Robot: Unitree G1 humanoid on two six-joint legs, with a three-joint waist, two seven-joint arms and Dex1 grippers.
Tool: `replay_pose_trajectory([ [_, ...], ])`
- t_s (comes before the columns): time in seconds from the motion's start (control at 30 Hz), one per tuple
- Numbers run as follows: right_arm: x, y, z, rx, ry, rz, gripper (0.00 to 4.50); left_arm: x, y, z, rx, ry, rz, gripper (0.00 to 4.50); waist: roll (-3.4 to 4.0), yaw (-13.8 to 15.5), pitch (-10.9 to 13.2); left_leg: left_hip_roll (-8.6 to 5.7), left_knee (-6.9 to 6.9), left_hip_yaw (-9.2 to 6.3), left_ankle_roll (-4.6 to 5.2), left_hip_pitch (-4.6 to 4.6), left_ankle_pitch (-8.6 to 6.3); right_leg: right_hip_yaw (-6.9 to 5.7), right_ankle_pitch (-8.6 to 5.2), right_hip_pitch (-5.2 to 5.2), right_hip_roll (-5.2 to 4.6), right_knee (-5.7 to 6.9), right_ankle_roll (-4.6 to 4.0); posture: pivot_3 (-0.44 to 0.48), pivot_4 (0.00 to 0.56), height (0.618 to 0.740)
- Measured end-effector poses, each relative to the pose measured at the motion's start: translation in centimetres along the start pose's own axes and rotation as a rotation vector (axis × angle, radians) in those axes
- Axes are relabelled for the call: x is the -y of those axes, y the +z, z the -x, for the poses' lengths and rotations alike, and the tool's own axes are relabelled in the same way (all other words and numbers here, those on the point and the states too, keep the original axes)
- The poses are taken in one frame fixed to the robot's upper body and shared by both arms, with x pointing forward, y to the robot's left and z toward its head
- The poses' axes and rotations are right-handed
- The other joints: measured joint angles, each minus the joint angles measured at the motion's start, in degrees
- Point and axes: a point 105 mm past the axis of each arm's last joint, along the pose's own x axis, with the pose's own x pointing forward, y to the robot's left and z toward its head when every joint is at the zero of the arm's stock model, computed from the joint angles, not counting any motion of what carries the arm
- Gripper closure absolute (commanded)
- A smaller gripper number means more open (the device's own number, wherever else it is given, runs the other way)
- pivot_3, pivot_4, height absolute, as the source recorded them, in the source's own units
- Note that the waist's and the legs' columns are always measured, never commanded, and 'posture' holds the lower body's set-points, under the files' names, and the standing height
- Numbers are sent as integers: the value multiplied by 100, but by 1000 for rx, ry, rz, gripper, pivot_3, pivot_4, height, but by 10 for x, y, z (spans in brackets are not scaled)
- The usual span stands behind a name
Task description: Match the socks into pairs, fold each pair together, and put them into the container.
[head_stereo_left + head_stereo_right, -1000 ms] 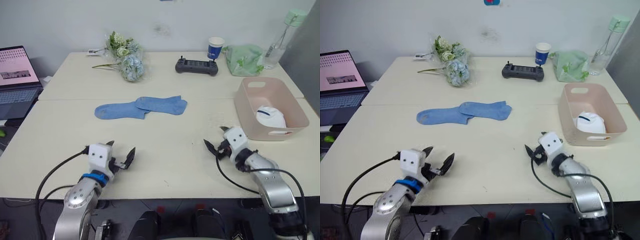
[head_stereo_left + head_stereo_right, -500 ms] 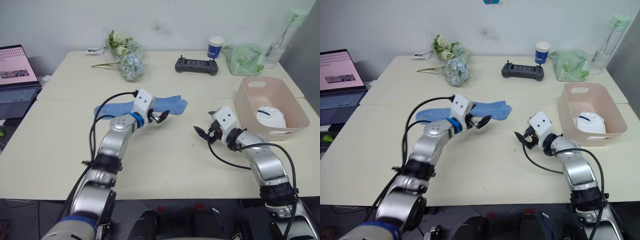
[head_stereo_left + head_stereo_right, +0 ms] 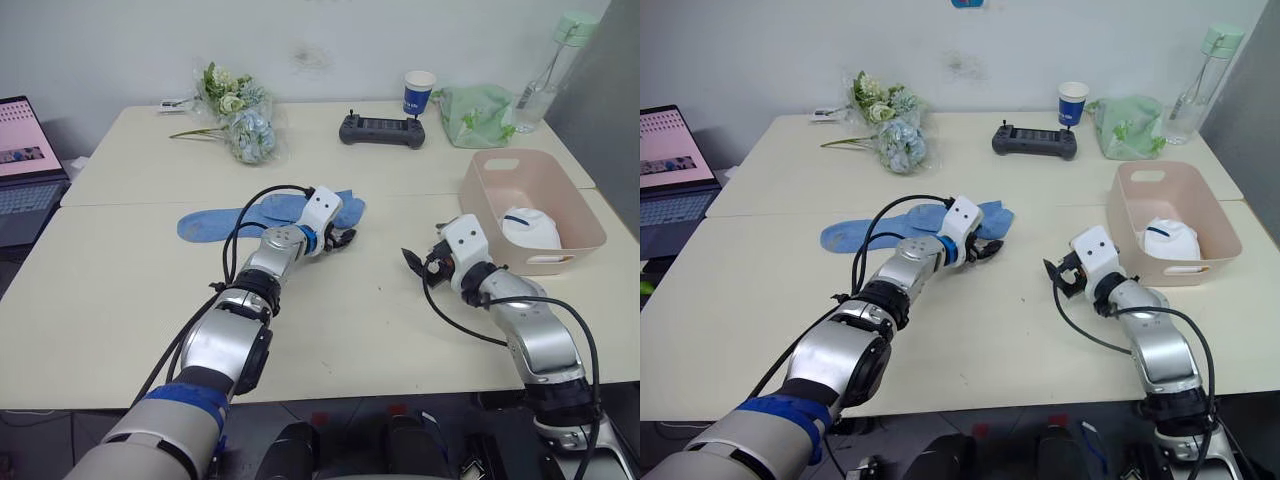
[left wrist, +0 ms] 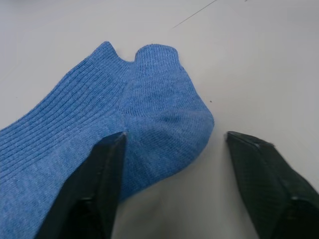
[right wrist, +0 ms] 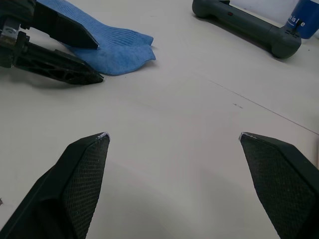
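Two light blue socks lie in the middle of the table, one to the left and one overlapping its right end. My left gripper is open at the right sock's end, low over the table. In the left wrist view the sock's rounded end lies between the spread fingers, one finger over the fabric. My right gripper is open above bare table, to the right of the socks. The pink container stands at the right, with a folded white sock bundle inside.
Along the far edge are a flower bunch, a dark controller, a blue-and-white paper cup, a pale green bag and a bottle. A laptop sits off the table's left side.
My left arm has reached from the table's front edge out to the right end of the blue socks. The right gripper has moved a little forward and inward. The camera has shifted.
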Motion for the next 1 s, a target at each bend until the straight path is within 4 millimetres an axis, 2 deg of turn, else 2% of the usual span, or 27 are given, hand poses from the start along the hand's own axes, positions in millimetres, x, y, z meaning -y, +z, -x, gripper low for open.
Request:
replay_pose_trajectory([
  [0.23, 2, 0, 0, 0, -14, 0, 0, -9, -1, 2, 19, 48, 89, 4480, 0, 3, 0, 0, 1, 3, 0, -2, 0, 3, -1, -7, -1, 8, 1, 0, 150, 740],
  [0.4, 1, 3, -2, 6, -10, 2, 0, -8, 2, 7, 85, 29, 93, 4480, 1, -8, 0, 1, -1, 6, 0, -1, 0, 6, -1, -10, -1, 10, 1, 0, 150, 740],
  [0.53, 2, 4, -3, 8, 1, 7, 0, 10, -11, 26, 168, -65, 106, 4480, 1, -20, 0, 4, -5, 0, 0, -3, 0, 5, -1, -15, 0, 9, 0, 0, 150, 740],
  [0.7, 6, -1, 1, -16, 42, 35, 0, 59, -23, 83, 115, -328, 23, 4480, 5, -22, -2, 5, -7, 0, -1, 0, 0, 13, -1, -10, 1, 8, -1, 0, 150, 740],
  [0.77, 13, -4, 3, -30, 44, 40, 0, 85, -22, 108, 77, -471, 20, 4480, 5, 7, -2, 5, -5, -1, -1, 1, 1, 12, -1, -6, 1, 6, -1, 0, 150, 740],
  [0.83, 17, -7, 4, -34, 47, 27, 0, 107, -18, 122, 57, -575, 31, 4480, 9, 65, -3, 3, -2, -2, -1, 4, 1, 10, -1, 4, 1, 0, -1, 0, 150, 740],
  [0.9, 19, -7, 3, -30, 52, 10, 0, 122, -14, 126, 48, -640, 58, 4060, 9, 92, -4, 3, 0, 0, -1, 4, 1, 9, -1, 8, 1, -3, -1, 0, 150, 740],
  [1.0, 22, -4, 3, -18, 53, -3, 0, 129, -15, 129, 18, -676, 112, 3298, 9, 95, -3, 6, -5, 0, -1, 5, 0, 7, -1, 8, 3, -6, -1, 0, 150, 740],
])
